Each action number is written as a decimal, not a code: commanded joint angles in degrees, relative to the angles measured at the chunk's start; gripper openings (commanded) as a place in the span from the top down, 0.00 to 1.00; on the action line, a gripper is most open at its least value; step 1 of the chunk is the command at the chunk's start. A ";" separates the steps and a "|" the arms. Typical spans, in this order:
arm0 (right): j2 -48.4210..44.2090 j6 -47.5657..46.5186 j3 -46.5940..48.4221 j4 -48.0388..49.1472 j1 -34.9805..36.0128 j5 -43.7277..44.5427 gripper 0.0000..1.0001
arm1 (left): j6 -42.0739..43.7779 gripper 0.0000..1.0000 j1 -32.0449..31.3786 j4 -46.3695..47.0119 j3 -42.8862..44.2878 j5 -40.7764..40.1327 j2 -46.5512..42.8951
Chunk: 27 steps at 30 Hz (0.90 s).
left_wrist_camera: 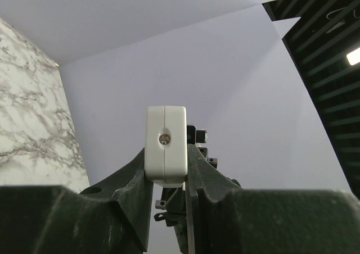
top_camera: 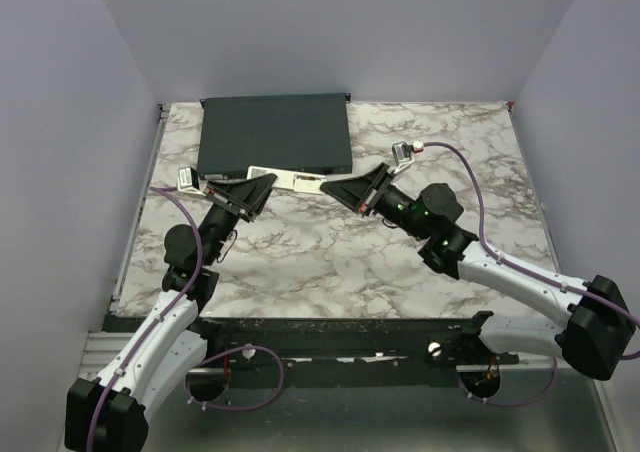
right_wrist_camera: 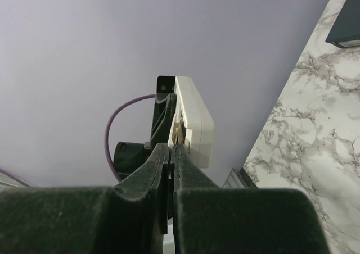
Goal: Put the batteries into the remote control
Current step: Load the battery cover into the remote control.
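The remote control (top_camera: 290,178) is a slim white bar held in the air between both grippers, just in front of the dark box. My left gripper (top_camera: 266,180) is shut on its left end. In the left wrist view the remote's white end face (left_wrist_camera: 166,144) sits clamped between that gripper's (left_wrist_camera: 167,155) dark fingers. My right gripper (top_camera: 332,185) is shut on a thin cream-white back cover edge (right_wrist_camera: 174,135) beside the remote body (right_wrist_camera: 197,122); its jaws stand almost closed (right_wrist_camera: 171,148). Batteries are in view inside the remote.
A large flat dark-grey box (top_camera: 275,132) lies at the back of the marble table (top_camera: 330,257), right behind the remote. A metal rail (top_camera: 135,222) runs along the table's left edge. Lilac walls enclose the table on three sides.
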 commanded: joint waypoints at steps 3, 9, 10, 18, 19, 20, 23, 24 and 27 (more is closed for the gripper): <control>-0.65 -1.11 -1.41 2.55 0.47 0.53 0.99 | -0.93 1.00 -0.31 1.42 -0.21 -0.01 -1.02; -0.96 -1.82 -1.97 6.22 0.45 2.39 0.99 | -1.12 1.00 -0.38 1.43 -0.20 0.10 -1.02; -0.99 -1.88 -2.02 6.50 0.45 2.71 0.99 | -1.12 1.00 -0.32 1.43 -0.27 0.08 -1.02; -0.71 -1.63 -2.34 8.35 0.45 3.06 0.99 | -1.27 1.00 -0.31 1.56 -0.69 0.03 -1.29; -0.82 -1.60 -2.39 8.16 0.45 3.29 0.99 | -1.36 1.00 -0.31 1.60 -0.81 0.07 -1.38; -0.88 -1.65 -2.40 7.82 0.45 3.40 0.99 | -1.35 1.00 -0.31 1.62 -0.78 0.07 -1.44; -0.79 -1.69 -2.14 6.23 0.50 3.74 0.99 | -1.34 1.00 -0.35 1.56 -0.78 0.08 -1.56; -0.67 -1.61 -2.20 6.16 0.46 3.44 0.99 | -1.38 1.00 -0.31 1.54 -0.75 0.03 -1.58; -0.58 -1.39 -2.32 6.04 0.48 3.08 0.99 | -1.47 1.00 -0.31 1.54 -0.71 0.08 -1.46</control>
